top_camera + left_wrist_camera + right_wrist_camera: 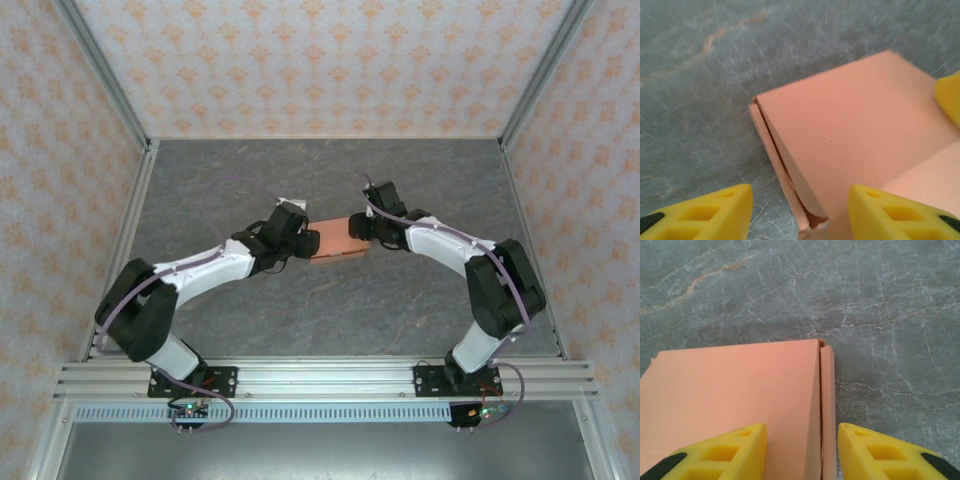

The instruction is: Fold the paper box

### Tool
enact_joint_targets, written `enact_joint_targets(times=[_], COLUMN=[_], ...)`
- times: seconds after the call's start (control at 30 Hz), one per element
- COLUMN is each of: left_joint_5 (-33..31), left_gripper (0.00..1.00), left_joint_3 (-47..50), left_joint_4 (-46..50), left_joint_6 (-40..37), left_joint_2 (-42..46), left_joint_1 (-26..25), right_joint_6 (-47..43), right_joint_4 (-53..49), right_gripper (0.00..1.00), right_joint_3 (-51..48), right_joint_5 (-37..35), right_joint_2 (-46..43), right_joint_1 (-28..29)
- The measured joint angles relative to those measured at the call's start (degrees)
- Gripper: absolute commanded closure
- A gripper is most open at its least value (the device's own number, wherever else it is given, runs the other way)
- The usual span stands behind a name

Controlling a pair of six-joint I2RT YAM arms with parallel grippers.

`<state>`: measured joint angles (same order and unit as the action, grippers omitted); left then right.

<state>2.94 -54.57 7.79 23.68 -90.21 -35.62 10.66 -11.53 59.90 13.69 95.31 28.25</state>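
- The paper box (337,246) lies flat on the grey marbled table (250,315), about midway between the two sides and directly between the two arms' grippers.
- From the overhead camera, its long axis runs left to right. It is slightly skewed, so the right end sits a little farther from the arm bases than the left end.
- Its broad plain panel faces up, and it looks closed and low.
- The left gripper (303,243) is at the left end of the box and the right gripper (362,228) at the right end, facing each other along that long axis.
- In the left wrist camera, the left gripper (800,200) has its jaws apart, not clenched on anything. One yellow finger is over the bare table (700,100), the other over the top of the box (855,135), and a corner of the box lies in the gap.
- A thin side flap (771,150) runs along the box's edge there, standing slightly away from the top panel.
- One yellow finger (949,97) of the right gripper shows at the far end of the box, against its top edge.
- In the right wrist camera, the right gripper (802,435) is also released, with its jaws spread. One finger is over the box top (730,385), the other over the table (890,315) just beside the box.
- A narrow side flap (827,400) runs between these fingers. I cannot tell whether either finger touches it.
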Motion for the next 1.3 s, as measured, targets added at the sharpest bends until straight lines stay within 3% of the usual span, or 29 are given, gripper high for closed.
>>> enact_joint_targets(times=[0.17,0.5,0.83,1.13,1.3], left_joint_5=[1.4,1.55,1.49,1.31,1.36], left_gripper=[0.52,0.54,0.48,0.44,0.43], left_joint_3=[0.46,3.39,3.37,4.81,4.79], left_joint_4=[-1.44,-4.94,-5.75,-6.19,-6.08], left_joint_6=[1.42,2.91,2.93,3.28,1.75], left_joint_2=[-4.52,-5.33,-5.4,2.21,3.43], left_joint_1=[0.55,1.27,1.29,1.29,2.45], right_joint_6=[0.04,0.26,-0.79,-2.82,-2.75], right_joint_4=[0.94,4.07,1.33,-3.08,-3.41], right_gripper=[0.59,0.6,0.57,0.52,0.51], right_joint_3=[-2.49,-3.43,-1.75,-2.03,-6.97], right_joint_5=[0.04,0.26,-0.74,-3.06,-2.8], right_joint_2=[1.29,3.04,2.97,-5.35,-11.47], right_joint_1=[0.13,0.96,0.98,0.98,1.25])
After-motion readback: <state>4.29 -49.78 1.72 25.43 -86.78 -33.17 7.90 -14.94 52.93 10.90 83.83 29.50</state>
